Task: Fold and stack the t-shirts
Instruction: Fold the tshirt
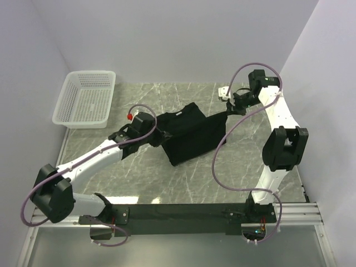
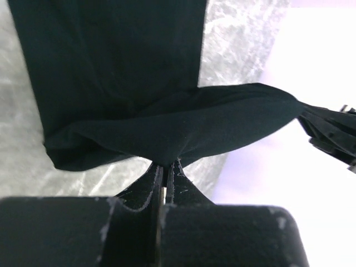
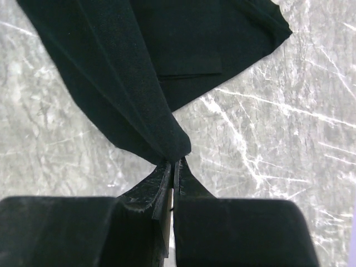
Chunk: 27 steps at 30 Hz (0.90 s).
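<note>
A black t-shirt (image 1: 186, 133) lies partly folded in the middle of the marble table, its upper edge lifted between both arms. My left gripper (image 1: 157, 135) is shut on the shirt's left edge; in the left wrist view the cloth (image 2: 167, 128) bunches right at the closed fingertips (image 2: 166, 162). On the far right, my right gripper (image 1: 229, 111) is shut on the shirt's right edge, and the cloth (image 3: 133, 94) hangs from its closed tips (image 3: 175, 162) above the table. The logo is visible.
A white plastic mesh basket (image 1: 86, 98) stands at the back left corner. Purple cables loop from both arms, one over the table (image 1: 219, 161) beside the shirt. White walls close in the table on three sides.
</note>
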Available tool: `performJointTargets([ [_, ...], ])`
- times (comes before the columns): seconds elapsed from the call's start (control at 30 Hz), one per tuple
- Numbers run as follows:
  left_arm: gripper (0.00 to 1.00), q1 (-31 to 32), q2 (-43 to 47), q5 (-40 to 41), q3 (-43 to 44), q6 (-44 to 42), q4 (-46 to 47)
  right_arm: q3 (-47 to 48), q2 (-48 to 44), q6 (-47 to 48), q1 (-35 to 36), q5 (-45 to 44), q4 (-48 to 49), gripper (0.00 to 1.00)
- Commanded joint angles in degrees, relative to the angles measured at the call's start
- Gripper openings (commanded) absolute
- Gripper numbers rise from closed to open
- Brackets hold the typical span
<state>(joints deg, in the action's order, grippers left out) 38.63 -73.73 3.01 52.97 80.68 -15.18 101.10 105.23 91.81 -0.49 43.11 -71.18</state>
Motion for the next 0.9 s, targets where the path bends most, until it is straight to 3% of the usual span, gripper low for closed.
performJointTargets([
  [0.0, 0.0, -2.6, -1.9, -2.5, 3.0, -5.0, 1.0, 3.7, 1.6, -4.4, 0.2, 0.6, 3.7, 0.0],
  [0.37, 0.0, -7.6, -4.7, -2.1, 4.7, -7.2, -2.1, 6.3, 7.2, -12.5, 3.7, -0.9, 12.3, 0.0],
  [0.87, 0.0, -13.6, -13.6, -4.6, 5.5, -10.4, 2.6, 9.3, 14.1, -23.1, 6.8, -4.7, 21.5, 0.0],
])
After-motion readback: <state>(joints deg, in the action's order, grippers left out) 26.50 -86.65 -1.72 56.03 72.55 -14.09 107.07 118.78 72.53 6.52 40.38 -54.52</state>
